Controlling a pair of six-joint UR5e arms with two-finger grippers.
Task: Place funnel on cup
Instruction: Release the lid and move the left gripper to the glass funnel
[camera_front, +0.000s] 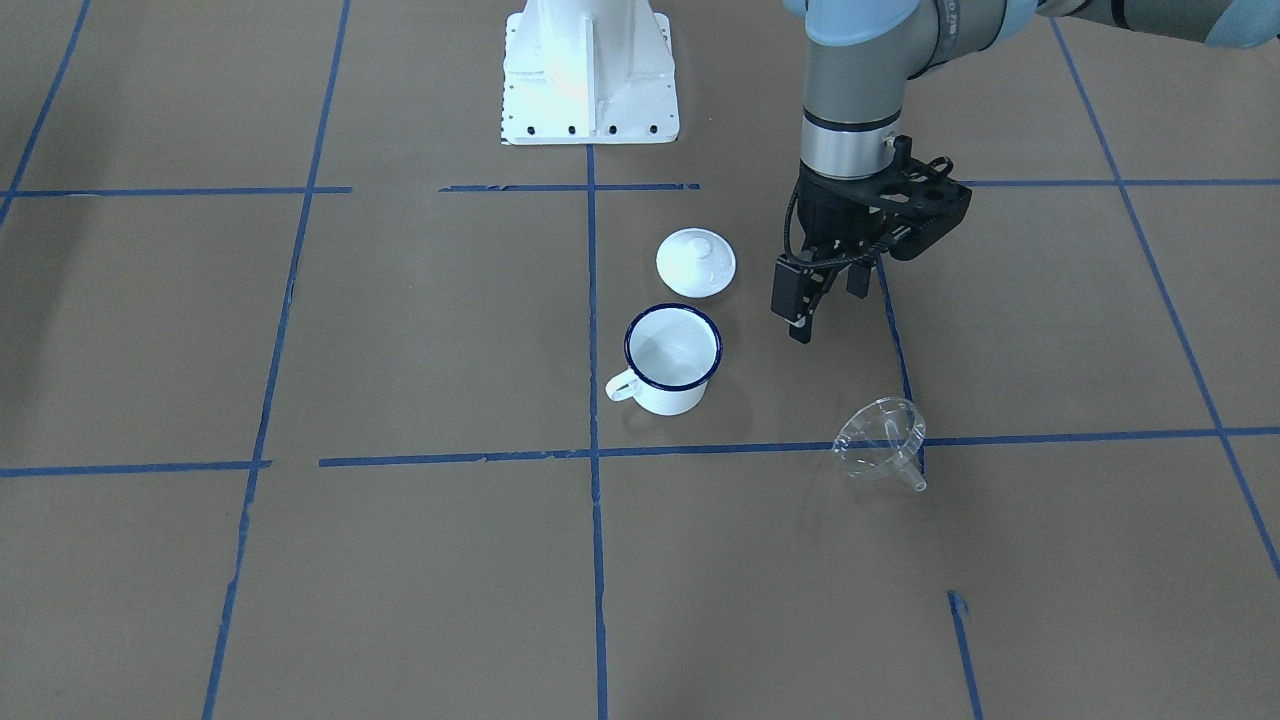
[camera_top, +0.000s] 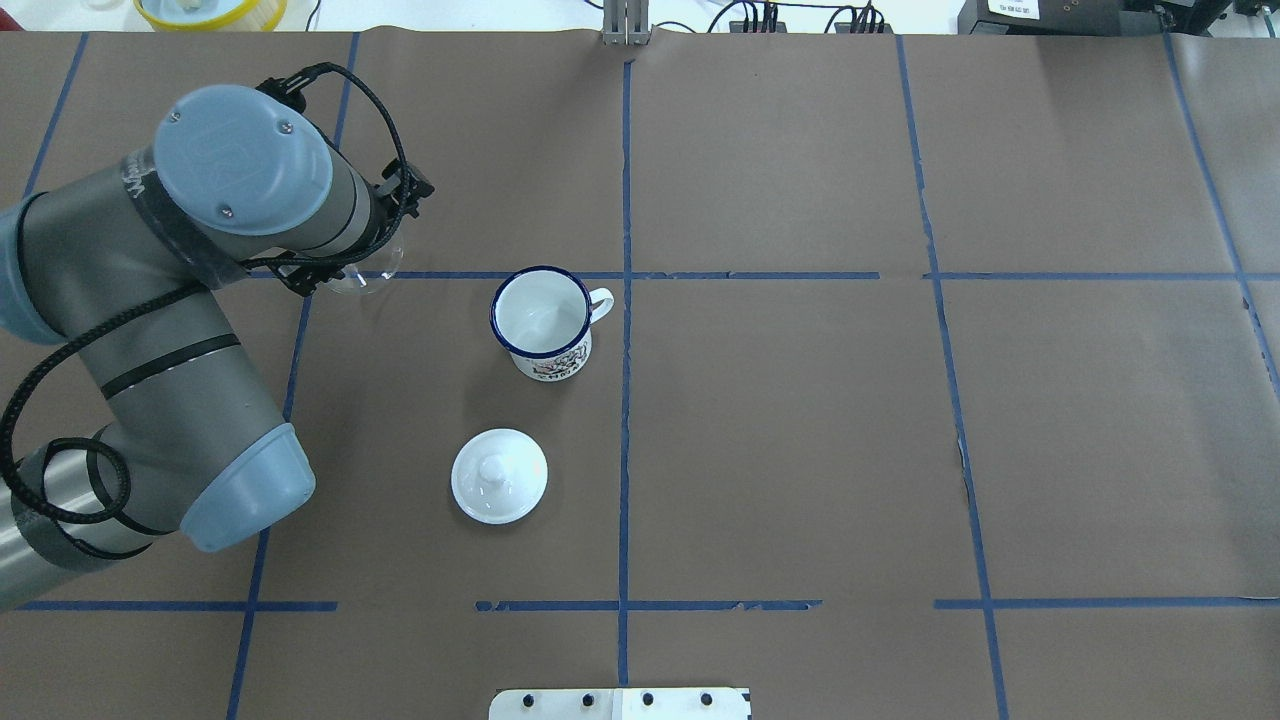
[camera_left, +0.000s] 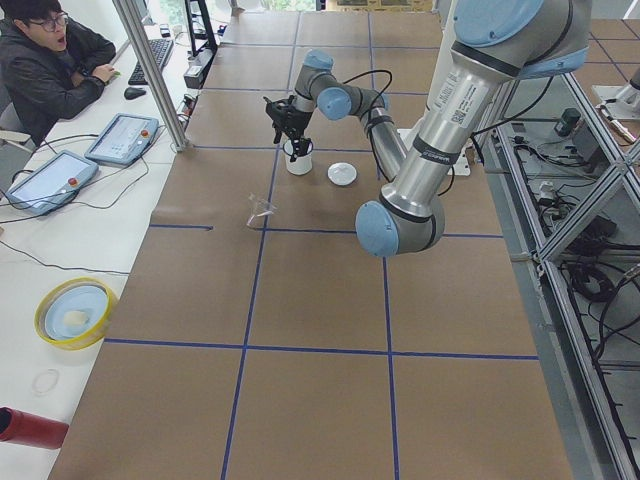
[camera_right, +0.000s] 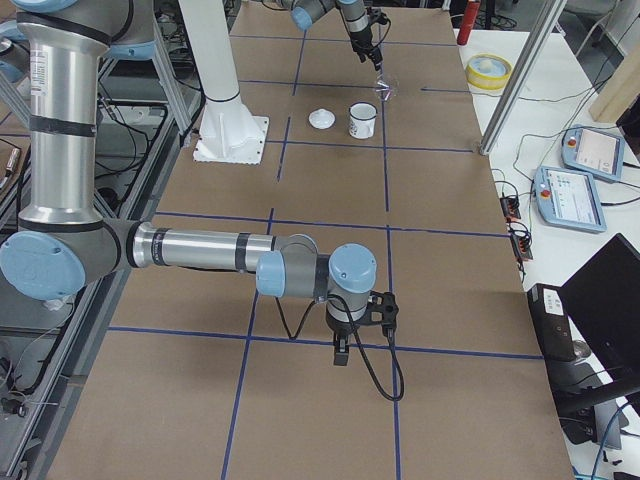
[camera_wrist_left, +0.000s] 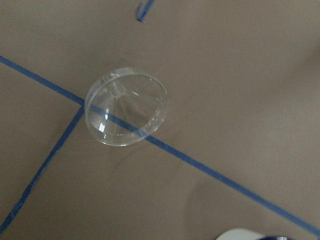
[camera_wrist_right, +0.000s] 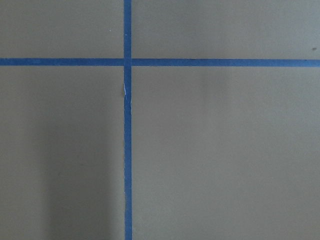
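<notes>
The clear plastic funnel lies on its side on the brown paper, spout pointing towards the camera in the front view. It lies left of centre in the left wrist view and its edge peeks out beside the arm in the overhead view. The white mug with a dark blue rim stands upright and empty, apart from the funnel. My left gripper hangs above the table between mug and funnel, open and empty. My right gripper hovers over bare paper far from both; it is open and empty.
A round white lid with a knob lies behind the mug, towards the robot's white base. Blue tape lines cross the paper. A yellow bowl, tablets and a seated operator are beyond the table's far edge.
</notes>
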